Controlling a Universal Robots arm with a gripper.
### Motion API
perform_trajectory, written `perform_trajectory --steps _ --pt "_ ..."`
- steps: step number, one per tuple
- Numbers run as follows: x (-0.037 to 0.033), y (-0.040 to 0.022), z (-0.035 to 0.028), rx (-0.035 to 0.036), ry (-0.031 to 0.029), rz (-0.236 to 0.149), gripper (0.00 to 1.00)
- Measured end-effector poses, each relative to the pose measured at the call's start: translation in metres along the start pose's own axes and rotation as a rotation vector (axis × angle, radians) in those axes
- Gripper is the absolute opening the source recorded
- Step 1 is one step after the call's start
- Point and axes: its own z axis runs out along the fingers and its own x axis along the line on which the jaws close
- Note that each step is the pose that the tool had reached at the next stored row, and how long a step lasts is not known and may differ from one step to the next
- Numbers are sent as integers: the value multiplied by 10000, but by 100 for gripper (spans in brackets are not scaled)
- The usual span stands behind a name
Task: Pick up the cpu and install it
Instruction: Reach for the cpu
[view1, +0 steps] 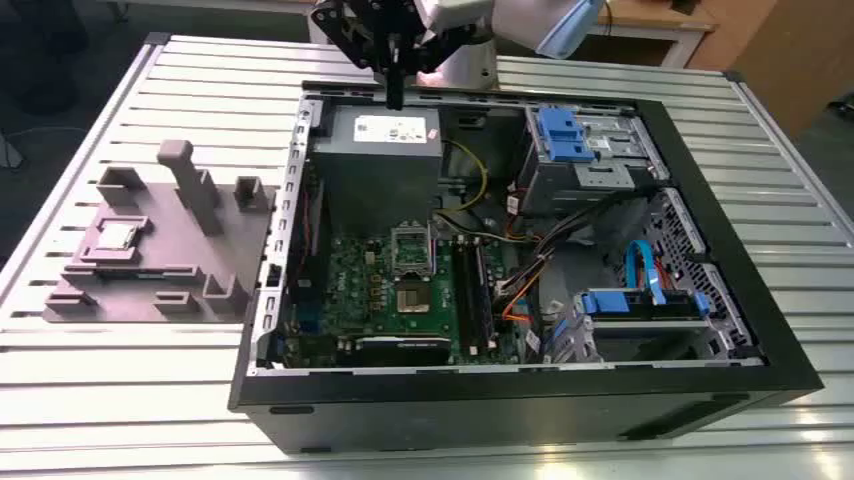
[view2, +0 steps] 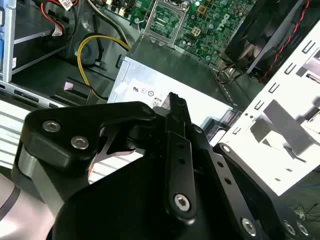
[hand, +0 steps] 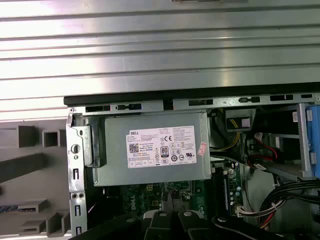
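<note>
**Item:** cpu (view1: 118, 236), a small flat square with a silvery top.

**Location:** it lies flat in a recess of the grey jig (view1: 160, 285) on the slatted tabletop (view1: 120, 400). This is at the exterior view's left, well apart from the open case (view1: 534, 400). It is not yet picked up.

**End effector** (view1: 396, 102): it hovers over the far edge of the case, above the power supply (view1: 378, 160) and well apart from the cpu. The fingers (view2: 176, 107) look pressed together with nothing between them. In the second wrist view they point toward the supply's label.

**Socket** (view1: 411, 252): it sits on the green board (view1: 350, 290) mid-case. Its frame looks raised, but whether the seat is bare cannot be told.

**Handling (judged):**
- The cpu is likely light, stiff and thin.
- The metal top is probably smooth and apt to slip.
- The underside contacts are probably delicate, so it should be kept level and not dragged.

**Hold (judged):**
- Take it by two opposite edges at the pale rim, with the fingers spread just wider than the chip.
- The edges offer little height, and the jig's recess walls may limit finger access.
</note>
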Motion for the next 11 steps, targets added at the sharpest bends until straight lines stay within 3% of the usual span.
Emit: perform_trajectory --steps 11 --pt "14 -1 0 -1 0 0 10"
